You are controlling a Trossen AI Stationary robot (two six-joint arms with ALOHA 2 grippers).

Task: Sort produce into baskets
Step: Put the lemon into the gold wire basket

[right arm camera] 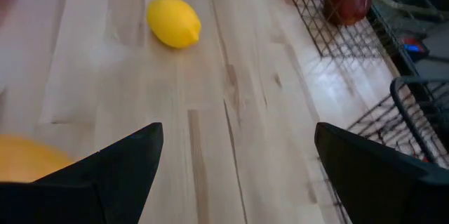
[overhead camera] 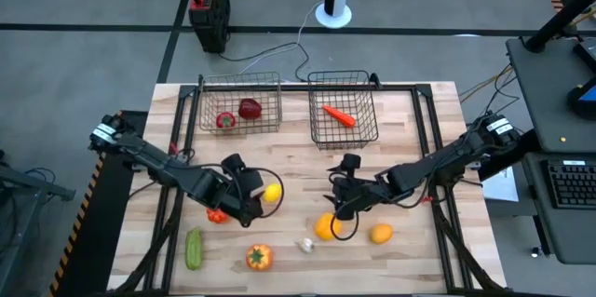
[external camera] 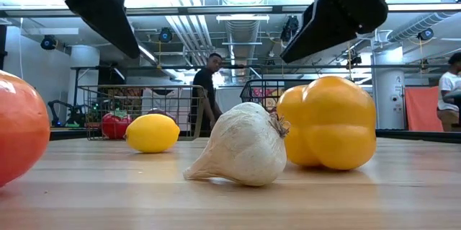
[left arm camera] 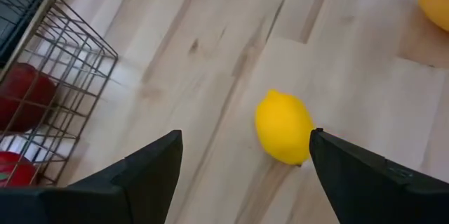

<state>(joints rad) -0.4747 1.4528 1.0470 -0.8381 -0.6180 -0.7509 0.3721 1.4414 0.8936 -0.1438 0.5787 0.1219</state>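
1. Left gripper (left arm camera: pixel 242 175) is spread wide, holding nothing, above the table (overhead camera: pixel 410 157) w/ the lemon (left arm camera: pixel 283 127) just ahead between its fingers (left arm camera: pixel 144 175) (near the right one).
2. Right gripper (right arm camera: pixel 235 175) is also wide open and empty, hovering by the yellow pepper (overhead camera: pixel 325 227); garlic (overhead camera: pixel 306 245) just beside that.
3. Left basket (overhead camera: pixel 239 104) holds a red pepper (overhead camera: pixel 225 120) and a dark red apple (overhead camera: pixel 250 108).
4. Right basket (overhead camera: pixel 343 108) holds a carrot (overhead camera: pixel 338 114).
5. Still on the table: orange (overhead camera: pixel 380 234), cucumber (overhead camera: pixel 194 248), orange pepper (overhead camera: pixel 259 257).
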